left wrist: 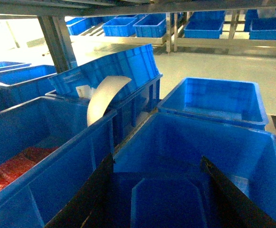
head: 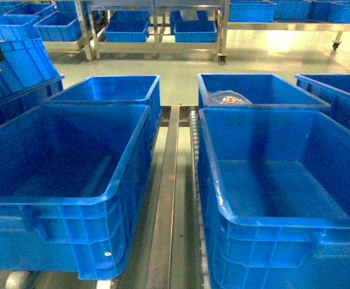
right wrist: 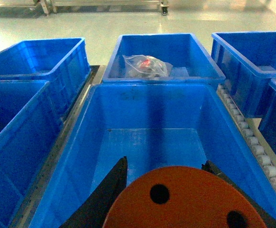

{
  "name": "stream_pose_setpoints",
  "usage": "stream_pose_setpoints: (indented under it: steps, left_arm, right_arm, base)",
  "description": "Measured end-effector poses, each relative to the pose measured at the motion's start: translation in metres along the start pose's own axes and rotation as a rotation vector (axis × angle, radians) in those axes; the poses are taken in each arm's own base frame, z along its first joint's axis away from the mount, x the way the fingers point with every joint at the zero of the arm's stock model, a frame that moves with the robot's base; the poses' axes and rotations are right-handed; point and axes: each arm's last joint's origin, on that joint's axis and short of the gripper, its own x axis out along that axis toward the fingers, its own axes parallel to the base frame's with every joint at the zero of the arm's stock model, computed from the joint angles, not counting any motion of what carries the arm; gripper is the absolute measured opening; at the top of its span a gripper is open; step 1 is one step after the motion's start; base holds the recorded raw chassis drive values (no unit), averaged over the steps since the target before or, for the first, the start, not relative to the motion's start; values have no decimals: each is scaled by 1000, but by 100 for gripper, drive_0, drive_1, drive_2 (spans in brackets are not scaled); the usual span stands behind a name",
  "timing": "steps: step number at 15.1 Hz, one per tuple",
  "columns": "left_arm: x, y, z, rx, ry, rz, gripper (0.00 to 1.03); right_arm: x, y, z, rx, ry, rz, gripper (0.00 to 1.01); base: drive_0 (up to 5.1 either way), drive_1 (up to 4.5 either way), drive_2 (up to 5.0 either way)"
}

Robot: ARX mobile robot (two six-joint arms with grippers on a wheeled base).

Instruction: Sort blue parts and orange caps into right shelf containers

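Note:
In the right wrist view my right gripper [right wrist: 165, 162] is shut on an orange cap [right wrist: 185, 204] whose flat top shows two dark holes. It hangs over the near blue container [right wrist: 147, 147], whose floor is bare. In the left wrist view my left gripper [left wrist: 157, 161] holds a dark blue part [left wrist: 166, 202] between its black fingers [left wrist: 104, 185], above another blue container [left wrist: 252, 156]. Neither gripper shows in the head view, where the near right container [head: 223, 211] and near left container [head: 126, 174] stand side by side on the steel shelf [head: 165, 198].
The far right crate [right wrist: 209, 61] holds a clear plastic bag [right wrist: 147, 66] with something red inside. White rollers [right wrist: 256, 147] run along the right of the near crate. A tilted crate [left wrist: 128, 66] with a white curved sheet [left wrist: 104, 95] and a crate with red items [left wrist: 19, 166] stand at the left.

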Motion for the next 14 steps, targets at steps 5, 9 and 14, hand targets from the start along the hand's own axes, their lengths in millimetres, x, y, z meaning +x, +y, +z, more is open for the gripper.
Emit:
stream_pose_setpoints:
  steps: [5,9,14]
  left_arm:
    - [0,0,0,1,1,0,41]
    - [0,0,0,1,1,0,41]
    - [0,0,0,1,2,0,41]
  right_arm:
    - [0,0,0,-1,4,0,42]
    - [0,0,0,-1,3,0,42]
    - [0,0,-1,-1,4,0,42]
  base:
    - [0,0,0]
    - [3,185,-179]
    - [3,241,-234]
